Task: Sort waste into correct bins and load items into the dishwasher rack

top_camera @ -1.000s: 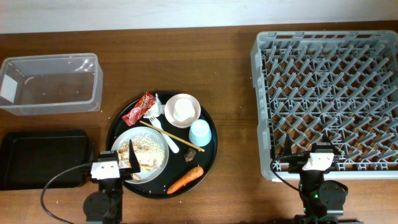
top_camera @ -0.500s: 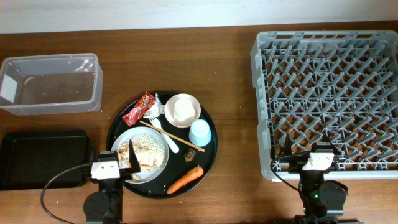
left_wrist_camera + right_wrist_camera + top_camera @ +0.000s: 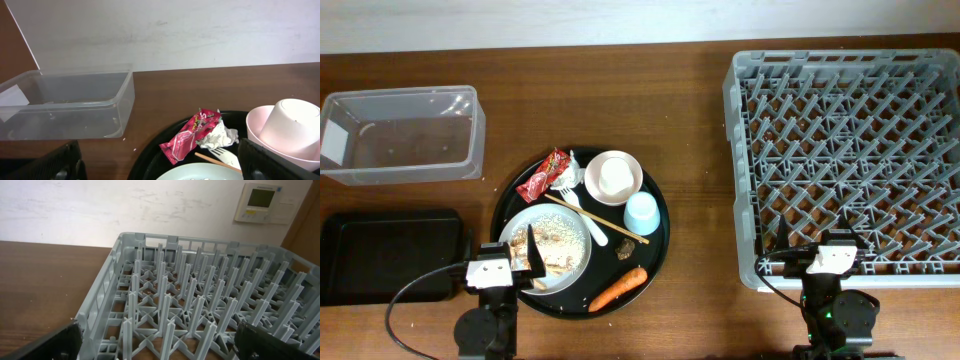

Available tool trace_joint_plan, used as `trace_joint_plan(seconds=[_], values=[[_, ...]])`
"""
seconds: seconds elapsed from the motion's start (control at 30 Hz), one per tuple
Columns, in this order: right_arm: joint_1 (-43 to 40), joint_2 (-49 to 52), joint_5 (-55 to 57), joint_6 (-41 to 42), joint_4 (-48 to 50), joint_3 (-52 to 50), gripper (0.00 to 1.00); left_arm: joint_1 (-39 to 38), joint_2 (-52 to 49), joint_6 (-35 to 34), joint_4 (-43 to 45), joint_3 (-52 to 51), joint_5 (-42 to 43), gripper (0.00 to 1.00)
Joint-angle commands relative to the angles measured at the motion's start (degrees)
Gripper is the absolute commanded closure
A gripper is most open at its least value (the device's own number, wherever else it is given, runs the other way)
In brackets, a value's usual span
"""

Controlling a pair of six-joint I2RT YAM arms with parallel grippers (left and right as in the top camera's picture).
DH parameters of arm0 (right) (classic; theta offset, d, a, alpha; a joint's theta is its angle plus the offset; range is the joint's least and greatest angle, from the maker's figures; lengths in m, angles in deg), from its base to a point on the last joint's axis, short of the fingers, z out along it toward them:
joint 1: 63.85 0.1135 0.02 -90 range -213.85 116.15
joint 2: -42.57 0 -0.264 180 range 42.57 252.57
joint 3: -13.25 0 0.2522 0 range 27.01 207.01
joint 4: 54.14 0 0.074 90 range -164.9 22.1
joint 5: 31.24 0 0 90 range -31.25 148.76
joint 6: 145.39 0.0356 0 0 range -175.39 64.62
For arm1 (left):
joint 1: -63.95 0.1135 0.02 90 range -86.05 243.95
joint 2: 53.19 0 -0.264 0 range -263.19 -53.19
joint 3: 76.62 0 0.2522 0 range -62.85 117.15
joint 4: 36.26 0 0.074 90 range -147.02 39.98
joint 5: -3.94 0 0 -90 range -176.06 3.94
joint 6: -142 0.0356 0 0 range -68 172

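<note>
While both pairs of fingers stand spread and empty, the left gripper (image 3: 510,258) is the nearer one to the waste.
Just left of it sits the black bin (image 3: 380,255); the gripper itself is at the near-left rim of the plate (image 3: 586,235) of rice on the round tray (image 3: 658,250). Beyond, ahead and slightly right, lies the red wrapper (image 3: 190,136) — long axis slanting from near-left to far-right, crumpled paper (image 3: 218,135) touching its right side. Farthest, off to the left, is the clear tub (image 3: 400,135). The right gripper (image 3: 832,258) sits at the near edge of the rack (image 3: 733,150) — well apart from the round tray, so the wrapper looks like the left arm's job.
</note>
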Motion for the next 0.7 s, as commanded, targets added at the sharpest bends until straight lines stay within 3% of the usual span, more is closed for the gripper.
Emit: trace_joint_plan(seconds=[0.0,0.07,0.1,0.17,0.23,0.33,0.47,0.67], values=[[-0.42,-0.42,0.52,-0.42,-0.17,-0.46,0.01,-0.17,0.52,-4.46,-0.42,-0.24,12.90,0.01],[-0.42,-0.42,0.52,-0.42,-0.17,-0.46,0.01,-0.22,0.48,-16.17,1.07,-0.22,36.65,0.01],[-0.42,-0.42,0.52,-0.42,-0.17,-0.46,0.01,-0.22,0.48,-17.86,1.92,-0.22,46.47,0.01],[-0.42,-0.42,0.52,-0.42,-0.17,-0.46,0.01,-0.22,0.48,-19.21,2.34,-0.22,50.95,0.01],[-0.42,-0.42,0.52,-0.42,-0.17,-0.46,0.01,-0.22,0.48,-24.06,9.35,-0.13,55.52,0.01],[-0.42,-0.42,0.52,-0.42,-0.17,-0.46,0.01,-0.15,0.44,-25.11,7.26,1.73,54.93,0.01],[-0.42,-0.42,0.52,-0.42,-0.17,-0.46,0.01,-0.17,-3.30,-23.19,-9.09,10.60,46.99,0.01],[-0.42,-0.42,0.52,-0.42,-0.17,-0.46,0.01,-0.17,-25.62,-13.35,-35.65,36.57,35.87,0.01]])
